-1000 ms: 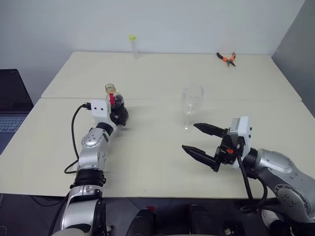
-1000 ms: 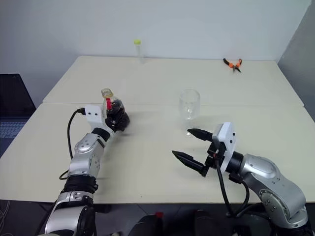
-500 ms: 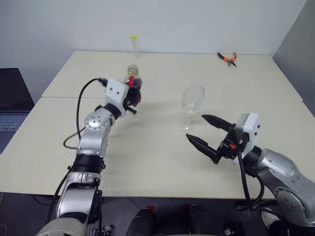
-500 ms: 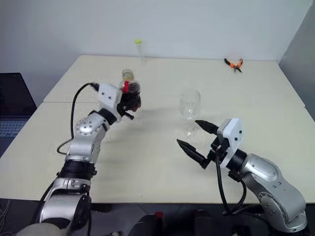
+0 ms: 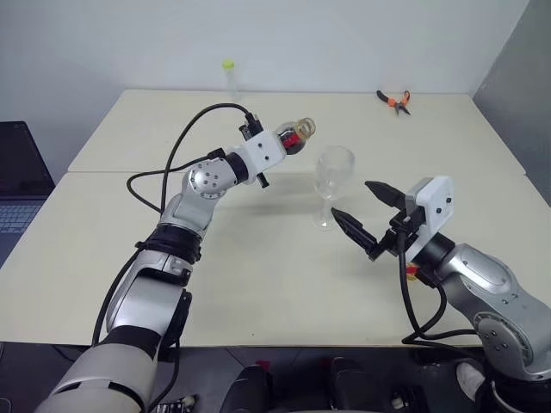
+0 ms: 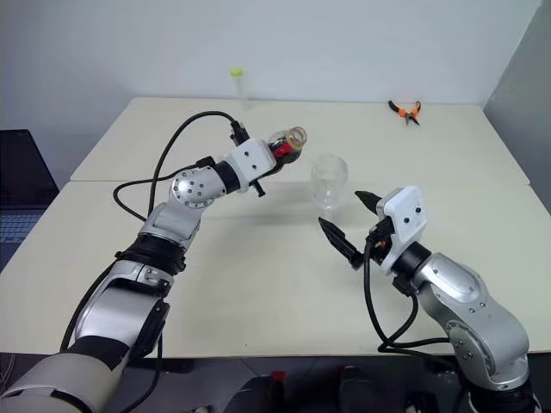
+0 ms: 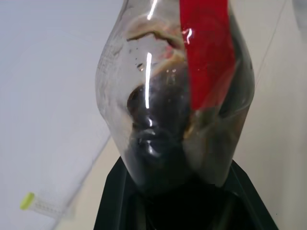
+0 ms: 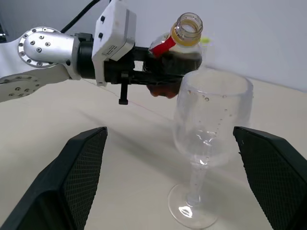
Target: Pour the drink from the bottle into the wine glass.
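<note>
My left gripper (image 5: 280, 144) is shut on the bottle (image 5: 297, 136), held in the air and tilted, with its mouth still upward. The bottle's mouth points up, above the rim of the wine glass (image 5: 335, 169), just to the glass's left. The dark drink (image 7: 156, 143) sits in the bottle's lower body, beside a red label strip (image 7: 206, 52). The wine glass (image 8: 211, 129) stands upright on the table and shows no dark liquid. My right gripper (image 5: 351, 198) is open, just right of the stem, with a finger on each side of the glass in the right wrist view.
A thin clear tube with a yellow-green cap (image 5: 230, 77) stands at the table's far edge. Orange-handled pliers (image 5: 395, 101) lie at the far right corner. A laptop (image 5: 17, 185) sits beyond the table's left edge. The near half of the table (image 5: 258, 284) is bare but for the wine glass.
My left arm has lifted the bottle off the table, carried it right to the glass and begun to tilt it. My open right gripper has edged forward towards the glass.
</note>
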